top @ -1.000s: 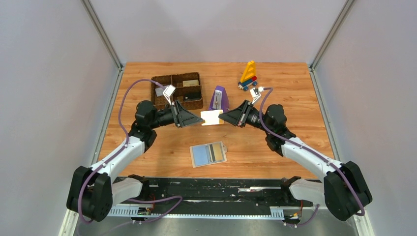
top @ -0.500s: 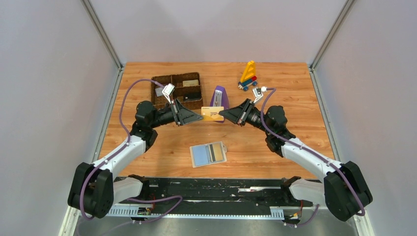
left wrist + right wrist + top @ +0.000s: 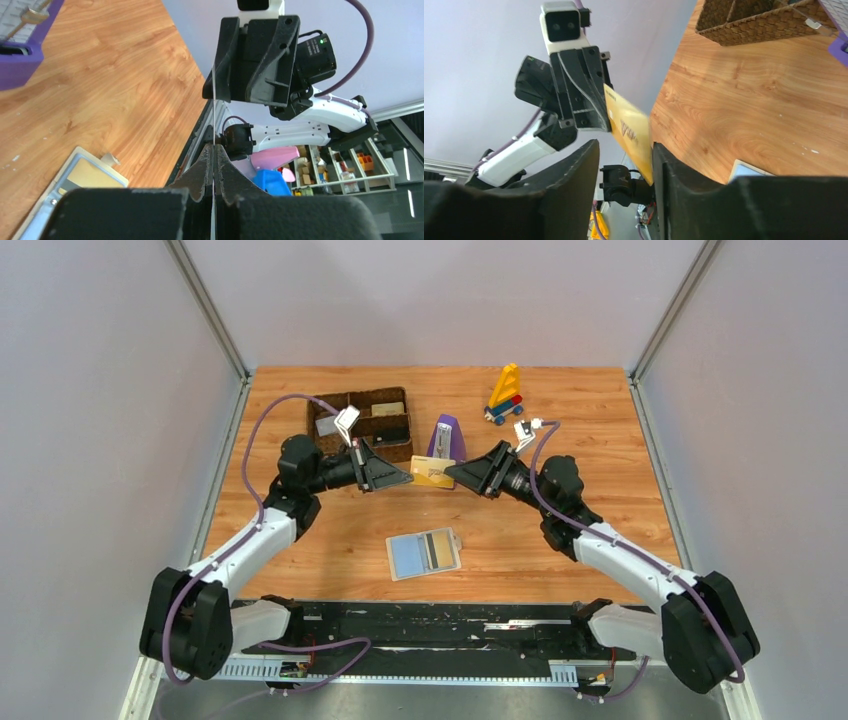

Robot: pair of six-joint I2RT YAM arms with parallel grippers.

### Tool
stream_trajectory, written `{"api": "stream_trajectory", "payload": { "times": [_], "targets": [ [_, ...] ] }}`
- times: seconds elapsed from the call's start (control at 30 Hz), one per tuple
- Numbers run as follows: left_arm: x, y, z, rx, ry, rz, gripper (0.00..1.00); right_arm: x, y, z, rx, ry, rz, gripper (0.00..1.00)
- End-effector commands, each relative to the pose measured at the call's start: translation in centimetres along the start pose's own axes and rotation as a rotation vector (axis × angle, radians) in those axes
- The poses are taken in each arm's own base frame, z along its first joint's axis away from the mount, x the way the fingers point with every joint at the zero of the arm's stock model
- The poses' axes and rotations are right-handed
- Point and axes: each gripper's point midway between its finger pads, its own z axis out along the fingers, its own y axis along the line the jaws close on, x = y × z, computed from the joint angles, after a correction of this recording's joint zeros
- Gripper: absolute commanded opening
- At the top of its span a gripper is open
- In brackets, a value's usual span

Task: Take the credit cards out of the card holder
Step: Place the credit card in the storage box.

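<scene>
The card point(image 3: 432, 473) is light, stiff and slick. The left gripper point(image 3: 213, 148) pinches its near edge flat, and the right gripper point(image 3: 625, 145) stands spread around its far end.

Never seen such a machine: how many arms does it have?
2: left arm from the near left, right arm from the near right, meeting at a gold card.

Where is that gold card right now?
In the overhead view the gold card hangs in mid-air near the centre, pinched by the left gripper, close to the purple stand.
</scene>
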Motion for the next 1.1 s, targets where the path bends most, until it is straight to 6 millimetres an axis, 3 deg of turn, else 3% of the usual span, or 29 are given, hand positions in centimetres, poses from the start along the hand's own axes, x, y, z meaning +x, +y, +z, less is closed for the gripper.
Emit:
{"api": "stream_trajectory", "payload": {
  "times": [0.0, 0.03, 0.07, 0.17, 0.2, 0.4, 0.47, 0.5, 0.53, 0.57, 0.6, 0.63, 0.67, 0.7, 0.8, 0.87, 1.07],
  "targets": [
    [-1.7, 0.2, -0.6, -0.059, 0.023, 0.103, 0.00, -0.4, 1.8, -0.9, -0.019, -0.018, -0.100, 0.51],
    [-2.5, -0.1, -0.6, -0.065, 0.020, 0.129, 0.00, -0.3, 2.1, -1.2, -0.025, -0.010, -0.117, 0.57],
    [-2.4, 0.8, -1.0, -0.099, 0.040, 0.126, 0.00, 0.0, 2.5, -1.4, -0.038, 0.005, -0.132, 0.67],
    [-3.9, 0.8, -1.5, -0.142, 0.051, 0.148, 0.00, 0.7, 3.5, -2.3, -0.054, 0.045, -0.173, 0.98],
    [-4.6, 1.0, -1.7, -0.153, 0.041, 0.161, 0.00, 0.8, 3.6, -2.6, -0.047, 0.053, -0.184, 1.00],
    [-9.3, 2.4, -2.7, -0.224, -0.030, 0.148, 0.00, 1.0, 4.2, -4.3, -0.001, 0.056, -0.261, 1.00],
    [-11.7, 3.1, -2.9, -0.267, -0.059, 0.165, 0.00, 0.9, 4.5, -4.9, 0.003, 0.046, -0.285, 1.00],
    [-12.2, 5.0, -3.2, -0.322, -0.059, 0.135, 0.00, 0.8, 4.7, -5.1, 0.006, 0.040, -0.292, 1.00],
    [-13.5, 4.8, -3.2, -0.337, -0.074, 0.156, 0.00, 0.9, 4.7, -5.3, 0.008, 0.037, -0.295, 1.00],
    [-14.1, 6.8, -3.5, -0.392, -0.082, 0.126, 0.00, 1.0, 4.6, -5.5, 0.009, 0.037, -0.293, 1.00],
    [-15.2, 6.7, -3.6, -0.402, -0.097, 0.138, 0.00, 1.2, 4.6, -5.7, 0.007, 0.039, -0.286, 1.00],
    [-15.8, 8.3, -3.7, -0.430, -0.103, 0.109, 0.00, 1.3, 4.5, -5.7, 0.006, 0.041, -0.280, 1.00],
    [-16.9, 8.2, -3.7, -0.432, -0.118, 0.120, 0.00, 1.4, 4.5, -5.8, 0.006, 0.044, -0.277, 1.00],
    [-17.4, 9.7, -3.8, -0.453, -0.120, 0.098, 0.00, 1.4, 4.4, -5.7, 0.013, 0.049, -0.274, 1.00],
    [-19.7, 11.4, -3.7, -0.496, -0.143, 0.110, 0.00, 1.4, 3.8, -5.6, 0.039, 0.057, -0.273, 1.00],
    [-20.7, 14.2, -3.4, -0.535, -0.138, 0.093, 0.00, 1.4, 3.5, -5.5, 0.054, 0.056, -0.275, 1.00],
    [-23.0, 18.6, -2.2, -0.547, -0.158, 0.072, 0.00, 1.6, 1.7, -5.2, 0.094, 0.057, -0.250, 1.00]
  ]
}}
